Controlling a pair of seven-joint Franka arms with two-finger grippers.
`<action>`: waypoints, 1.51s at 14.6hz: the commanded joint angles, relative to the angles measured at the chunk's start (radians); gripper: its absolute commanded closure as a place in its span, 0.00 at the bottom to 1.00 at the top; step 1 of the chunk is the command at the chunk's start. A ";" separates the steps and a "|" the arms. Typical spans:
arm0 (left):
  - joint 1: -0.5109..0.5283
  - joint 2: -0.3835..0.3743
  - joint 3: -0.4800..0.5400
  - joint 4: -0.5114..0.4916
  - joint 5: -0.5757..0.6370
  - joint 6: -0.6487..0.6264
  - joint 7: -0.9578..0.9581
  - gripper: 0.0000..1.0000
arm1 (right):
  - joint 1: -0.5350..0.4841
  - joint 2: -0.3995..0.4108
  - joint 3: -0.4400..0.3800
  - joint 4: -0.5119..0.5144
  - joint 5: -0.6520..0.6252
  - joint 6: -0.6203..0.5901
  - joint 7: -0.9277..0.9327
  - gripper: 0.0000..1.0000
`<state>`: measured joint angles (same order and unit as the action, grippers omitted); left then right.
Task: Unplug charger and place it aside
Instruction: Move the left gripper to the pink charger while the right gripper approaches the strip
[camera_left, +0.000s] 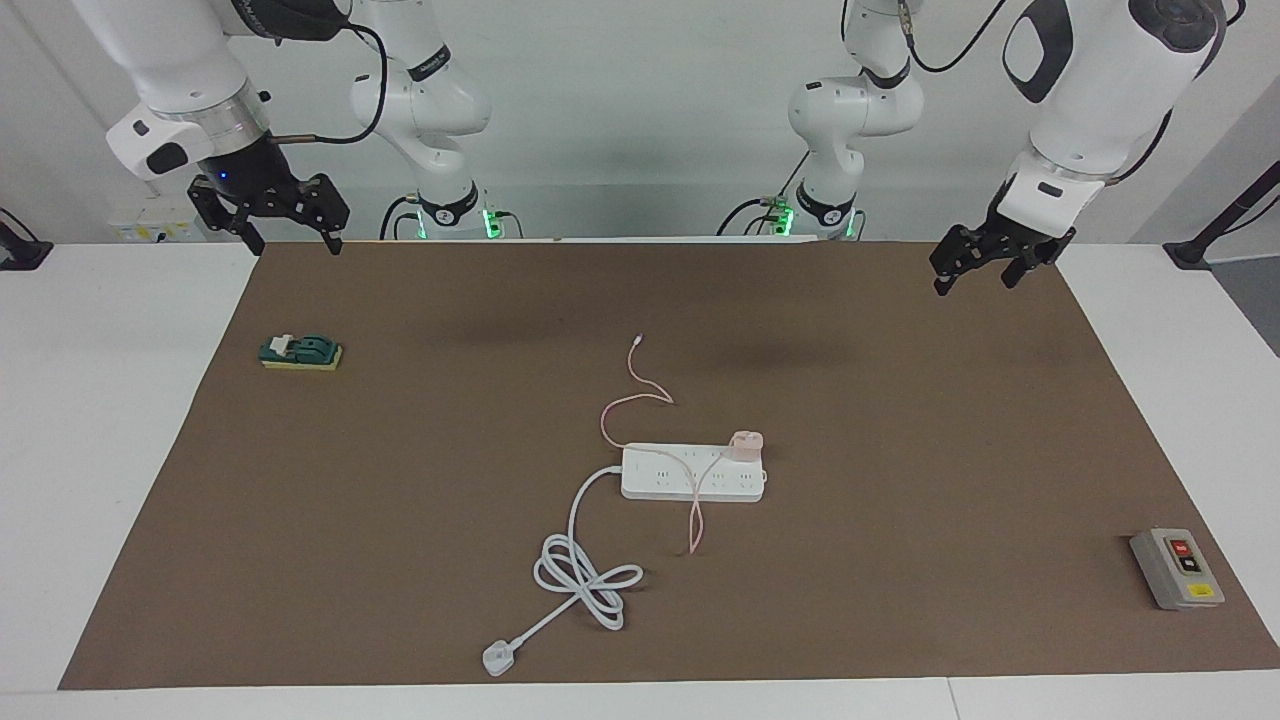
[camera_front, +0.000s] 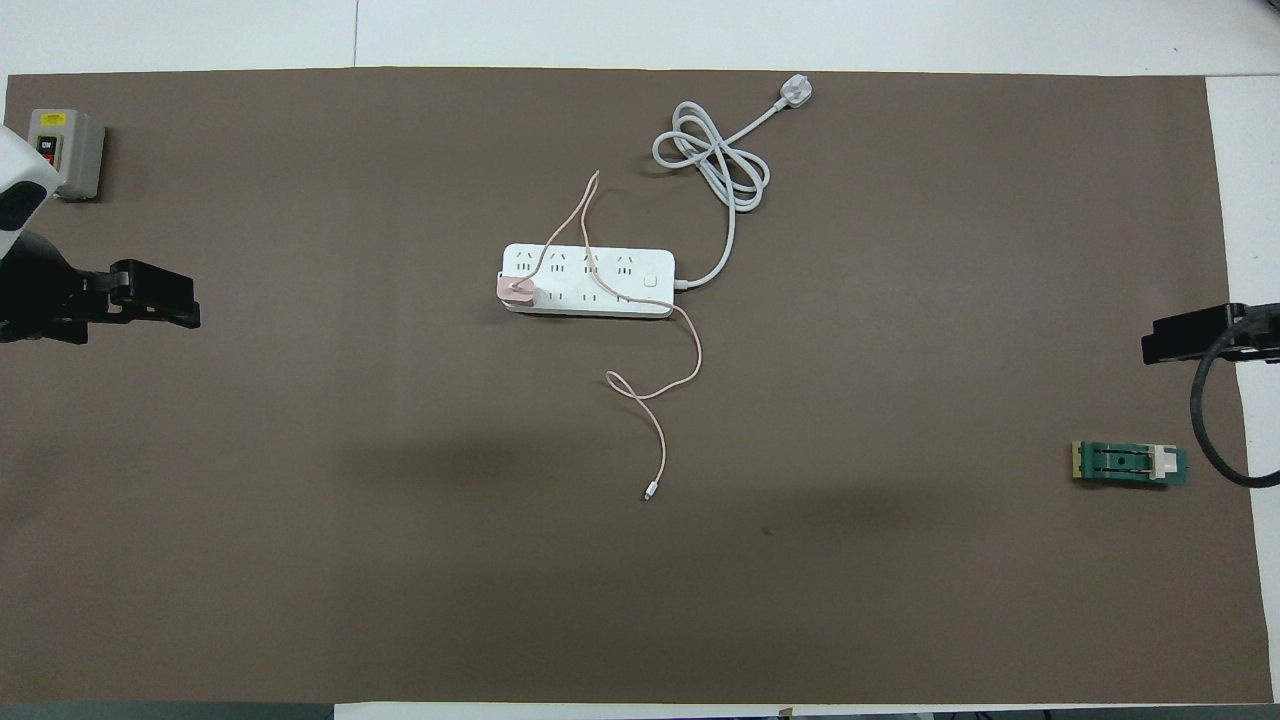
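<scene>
The charger (camera_left: 746, 443), a small pale pink cube, is plugged into the white power strip (camera_left: 680, 480) at the strip's end toward the left arm. Its thin pink cable (camera_left: 640, 385) lies across the strip and loops on the brown mat on both sides. In the overhead view the charger (camera_front: 517, 288) sits on the strip (camera_front: 610, 300). My left gripper (camera_left: 975, 278) is open and empty, raised over the mat's edge at the left arm's end; it also shows in the overhead view (camera_front: 185, 310). My right gripper (camera_left: 295, 238) is open and empty, raised over the mat's edge at the right arm's end.
The strip's thick white cord (camera_left: 580, 575) coils to a plug (camera_left: 496, 658) farther from the robots. A grey switch box (camera_left: 1175, 568) sits at the left arm's end. A green block (camera_left: 300, 352) sits at the right arm's end.
</scene>
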<state>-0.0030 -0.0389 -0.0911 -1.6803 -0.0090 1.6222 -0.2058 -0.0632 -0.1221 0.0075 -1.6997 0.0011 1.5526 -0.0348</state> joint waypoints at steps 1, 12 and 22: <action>-0.011 -0.016 0.004 -0.032 0.017 0.034 -0.195 0.00 | -0.017 -0.024 0.011 -0.032 -0.013 -0.006 -0.001 0.00; -0.113 0.197 0.002 0.037 -0.023 0.154 -1.067 0.00 | 0.086 0.010 0.026 -0.118 0.088 0.058 0.523 0.00; -0.244 0.361 0.005 0.099 -0.051 0.326 -1.486 0.00 | 0.203 0.228 0.026 -0.126 0.480 0.337 1.133 0.00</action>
<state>-0.2167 0.2865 -0.1006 -1.6122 -0.0575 1.9373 -1.6348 0.1465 0.0700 0.0347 -1.8274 0.3949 1.8424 1.0299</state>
